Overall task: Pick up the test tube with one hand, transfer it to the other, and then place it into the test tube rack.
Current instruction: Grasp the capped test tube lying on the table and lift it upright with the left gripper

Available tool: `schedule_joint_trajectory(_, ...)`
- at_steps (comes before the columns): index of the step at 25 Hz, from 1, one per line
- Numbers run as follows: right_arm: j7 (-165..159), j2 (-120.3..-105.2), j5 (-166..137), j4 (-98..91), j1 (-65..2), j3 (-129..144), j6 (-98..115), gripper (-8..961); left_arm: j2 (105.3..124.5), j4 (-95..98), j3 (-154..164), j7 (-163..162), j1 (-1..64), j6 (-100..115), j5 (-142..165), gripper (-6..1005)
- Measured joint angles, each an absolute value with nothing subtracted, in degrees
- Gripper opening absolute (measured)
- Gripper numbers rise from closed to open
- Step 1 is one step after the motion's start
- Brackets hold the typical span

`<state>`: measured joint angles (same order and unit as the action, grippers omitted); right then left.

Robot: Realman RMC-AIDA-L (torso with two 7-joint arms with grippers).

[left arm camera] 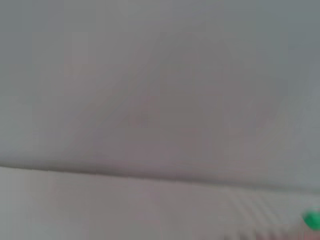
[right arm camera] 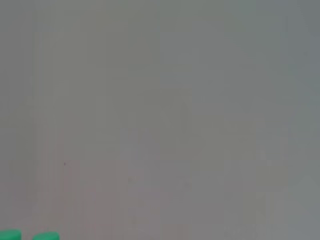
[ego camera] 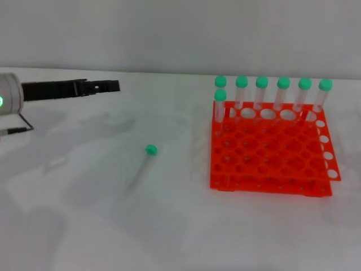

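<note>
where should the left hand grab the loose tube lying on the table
Grip the tube around its clear body, just below the green cap, coming down from above. It lies flat on the table, cap away from the robot, apart from the rack, so its sides are open. The left hand hangs high and to the left.

My left arm (ego camera: 11, 99) is cut off at the frame's left edge; my wrist views show only blurred green caps (right arm camera: 46, 236) (edge-clipped).
</note>
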<state>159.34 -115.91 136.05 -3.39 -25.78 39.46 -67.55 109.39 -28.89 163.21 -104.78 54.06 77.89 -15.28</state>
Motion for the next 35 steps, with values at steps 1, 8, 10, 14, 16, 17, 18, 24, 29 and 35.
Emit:
schedule_joint_trajectory(1, 159.34, -115.93, 136.05, -3.34, -25.89, 39.47, -67.55, 843, 109.30, -30.13, 163.20, -105.87, 55.27, 79.34, -12.94, 817)
schedule_joint_trajectory(8, 159.34, -115.92, 136.05, -3.25, -26.06, 39.46, -67.53, 837, 109.29, -35.01, 163.12, -114.17, 66.14, 83.73, 7.69, 804)
schedule_joint_trajectory(10, 159.34, -115.92, 136.05, -3.25, -26.08, 39.46, -67.50, 835, 109.76, -34.59, 163.10, -115.83, 68.42, 83.71, 11.76, 800)
schedule_joint_trajectory(14, 159.34, -115.98, 136.03, -3.18, -26.10, 39.47, -67.49, 832, 112.07, -34.23, 163.11, -117.14, 72.39, 82.59, 19.14, 792)
schedule_joint_trajectory(16, 159.34, -115.99, 136.01, -3.15, -26.10, 39.46, -67.49, 830, 113.33, -33.85, 163.13, -118.31, 73.73, 81.58, 22.00, 788)
schedule_joint_trajectory(17, 159.34, -116.00, 136.00, -3.15, -26.07, 39.46, -67.49, 829, 114.04, -33.71, 163.13, -119.22, 74.37, 80.93, 23.45, 786)
schedule_joint_trajectory(18, 159.34, -116.00, 136.00, -3.15, -25.99, 39.46, -67.49, 829, 114.68, -33.60, 163.13, -120.11, 74.84, 80.30, 24.46, 784)
schedule_joint_trajectory(24, 159.34, -115.96, 136.02, -3.15, -25.88, 39.46, -67.50, 824, 116.75, -30.04, 163.13, -129.28, 76.62, 73.89, 32.86, 773)
schedule_joint_trajectory(29, 159.49, -115.94, 136.04, -3.17, -26.05, 39.46, -67.48, 820, 117.31, -23.44, 163.13, -137.39, 77.46, 69.99, 42.31, 763)
schedule_joint_trajectory(35, 159.57, -115.84, 136.05, -3.43, -26.31, 39.46, -67.24, 815, 118.38, -23.21, 163.08, -138.18, 77.93, 69.42, 43.58, 751)
